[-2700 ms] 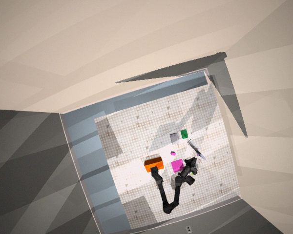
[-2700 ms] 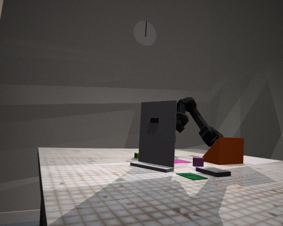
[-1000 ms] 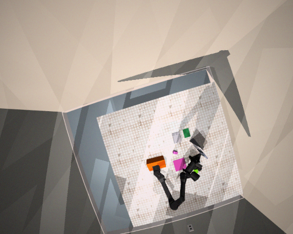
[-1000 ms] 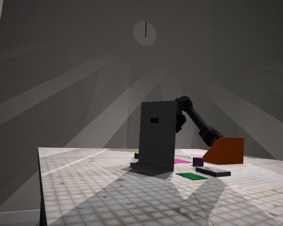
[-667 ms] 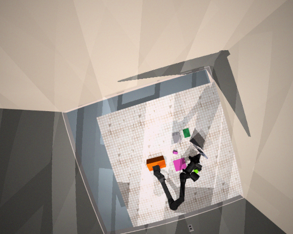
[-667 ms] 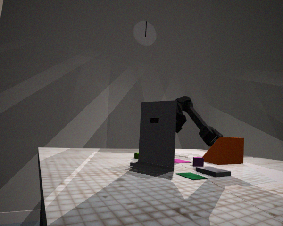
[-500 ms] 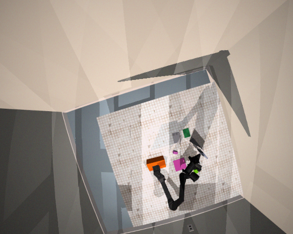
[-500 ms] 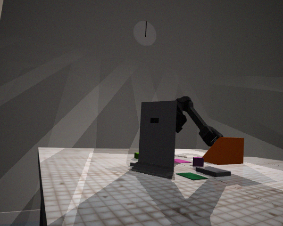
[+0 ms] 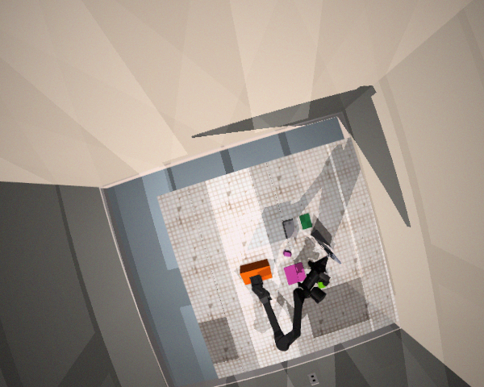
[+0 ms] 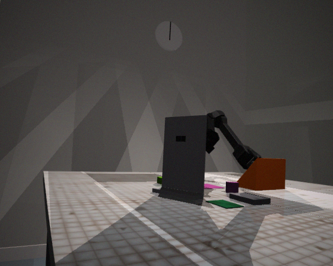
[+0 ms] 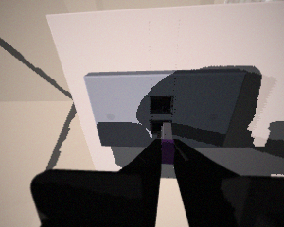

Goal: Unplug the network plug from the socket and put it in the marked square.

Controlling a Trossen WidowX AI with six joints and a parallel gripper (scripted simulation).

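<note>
Arm (image 10: 232, 138) at panel (image 10: 183, 154), plug (image 11: 167, 150) pinched

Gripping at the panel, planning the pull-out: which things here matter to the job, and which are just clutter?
Job: gripper, shut on the purple plug; socket block; upright panel; magenta patch or green patch, whichever is the marked square.
Clutter: orange wedge; purple cube; dark slab; small green block.
</note>
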